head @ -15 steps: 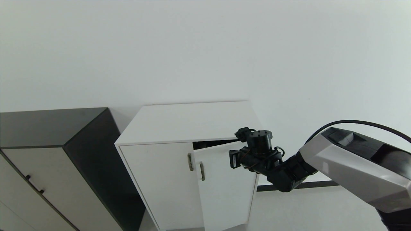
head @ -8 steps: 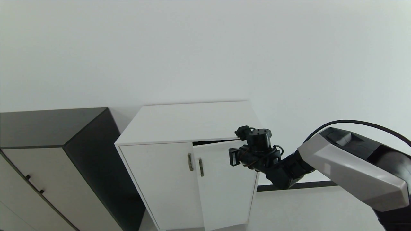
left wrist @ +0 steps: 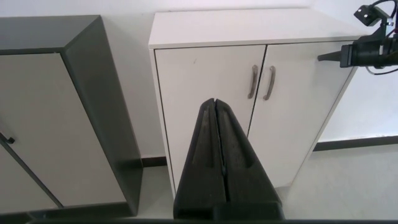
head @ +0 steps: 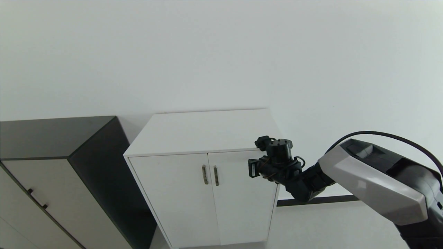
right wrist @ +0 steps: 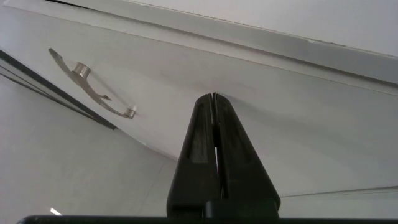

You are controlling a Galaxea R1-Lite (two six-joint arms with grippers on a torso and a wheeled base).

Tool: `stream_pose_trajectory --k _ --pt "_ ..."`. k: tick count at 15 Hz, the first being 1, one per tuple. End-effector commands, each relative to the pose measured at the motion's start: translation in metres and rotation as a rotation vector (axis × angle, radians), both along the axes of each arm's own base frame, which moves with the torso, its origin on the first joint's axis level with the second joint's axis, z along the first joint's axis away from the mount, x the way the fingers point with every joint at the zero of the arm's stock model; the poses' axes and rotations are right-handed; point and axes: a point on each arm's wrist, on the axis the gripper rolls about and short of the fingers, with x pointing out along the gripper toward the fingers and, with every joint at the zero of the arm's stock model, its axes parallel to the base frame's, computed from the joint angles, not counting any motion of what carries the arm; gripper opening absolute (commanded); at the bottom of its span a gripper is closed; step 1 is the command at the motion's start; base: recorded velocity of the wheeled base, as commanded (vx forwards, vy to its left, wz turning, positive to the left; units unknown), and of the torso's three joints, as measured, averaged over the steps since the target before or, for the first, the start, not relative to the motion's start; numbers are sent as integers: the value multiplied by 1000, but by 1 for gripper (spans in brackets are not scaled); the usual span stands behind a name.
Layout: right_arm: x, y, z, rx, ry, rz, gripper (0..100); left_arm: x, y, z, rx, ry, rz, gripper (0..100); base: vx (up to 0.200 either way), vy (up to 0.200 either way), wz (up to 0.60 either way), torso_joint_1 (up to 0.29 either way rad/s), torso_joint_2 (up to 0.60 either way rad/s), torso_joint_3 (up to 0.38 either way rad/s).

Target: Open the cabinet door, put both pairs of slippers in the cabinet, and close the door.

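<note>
White cabinet door (head: pixel 242 193) sits flush with its frame, seemingly touching the tips of the right gripper (right wrist: pixel 214 98), whose fingers are pressed together. I judge it closed, so back straight off, without sliding toward the handle (right wrist: pixel 93 87) nearby.

Home-like room: white cabinet (head: pixel 204 131), dark cupboard (head: pixel 52 138), bare wall (head: pixel 221 52)

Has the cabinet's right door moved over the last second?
Yes. The right door swung inward, closing the dark gap under the cabinet top. It now sits flush with the left door, with the shut right gripper near its upper edge.
</note>
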Motion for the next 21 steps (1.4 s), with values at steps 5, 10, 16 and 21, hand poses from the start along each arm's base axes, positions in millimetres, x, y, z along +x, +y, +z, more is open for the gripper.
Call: stream_pose_trajectory --k 5,10,16,21 --pt "4 1 0 6 -9 -4 0 0 0 0 0 0 -1 0 0 0 0 0 0 0" --pt "5 -1 -3 3 -6 -7 0 0 0 0 0 0 1 0 0 0 0 0 0 0" --pt "7 1 -6 3 -6 -7 0 0 0 0 0 0 1 0 0 0 0 0 0 0" --pt "8 1 -7 4 -5 -9 0 0 0 0 -1 0 1 0 0 0 0 0 0 0"
